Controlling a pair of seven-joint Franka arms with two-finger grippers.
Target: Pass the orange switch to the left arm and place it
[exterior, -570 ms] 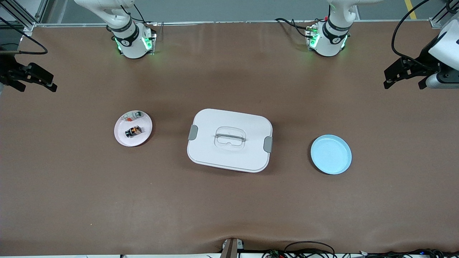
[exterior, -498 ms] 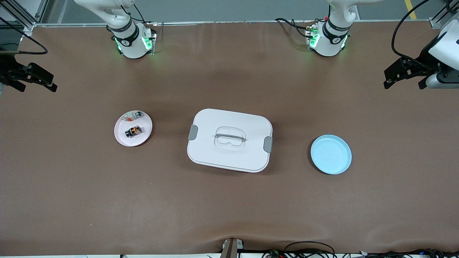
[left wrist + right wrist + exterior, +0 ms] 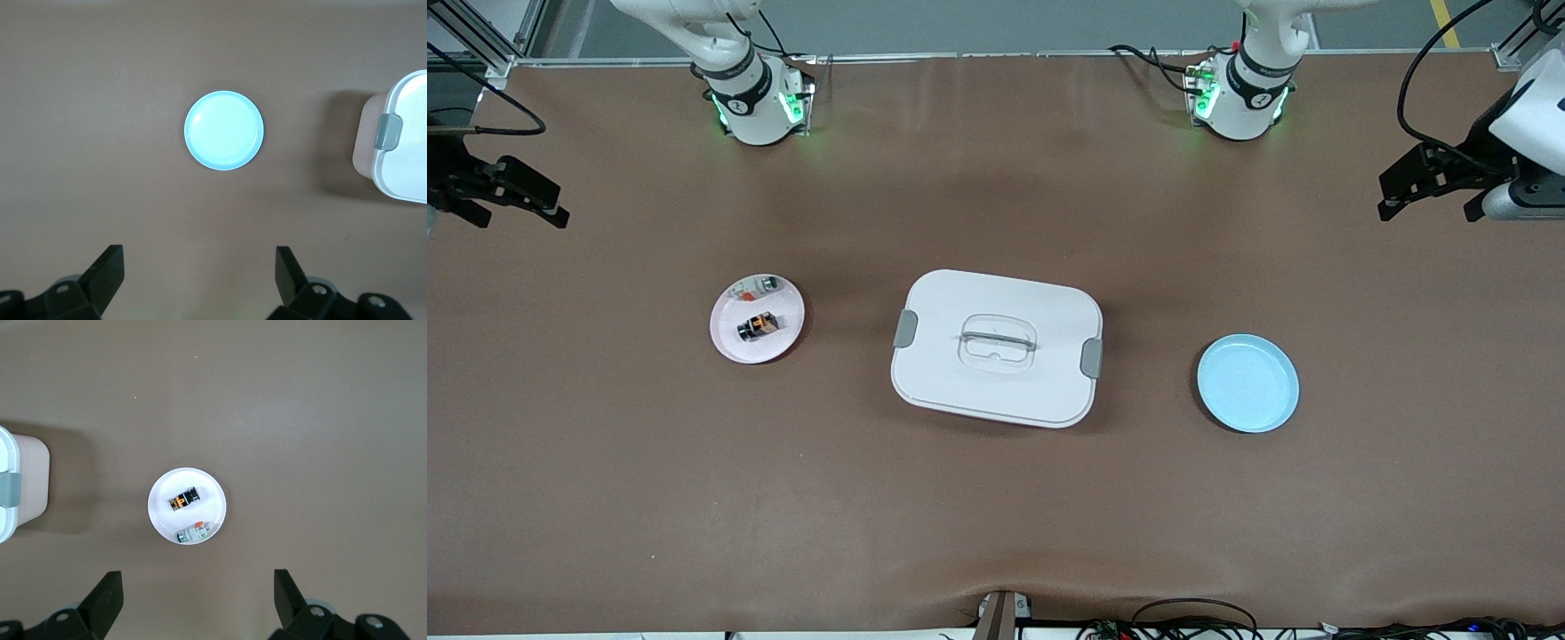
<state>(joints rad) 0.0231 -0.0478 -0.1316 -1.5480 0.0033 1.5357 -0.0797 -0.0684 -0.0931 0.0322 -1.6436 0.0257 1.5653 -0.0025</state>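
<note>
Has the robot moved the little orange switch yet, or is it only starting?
Only starting. The orange switch sits on the white plate beside a clear part. The box stands between it and the bare blue plate. The right gripper and left gripper are open, holding nothing. Everything is left.

White box [image 3: 996, 373] (grey latches [image 3: 905, 328]); pale pink plate [image 3: 729, 342]; light blue plate [image 3: 1248, 383]; black switch [image 3: 756, 325], orange face; brown table [image 3: 996, 516].

blue plate [image 3: 224, 131], box [image 3: 399, 140], open pincer [image 3: 200, 270]
</note>
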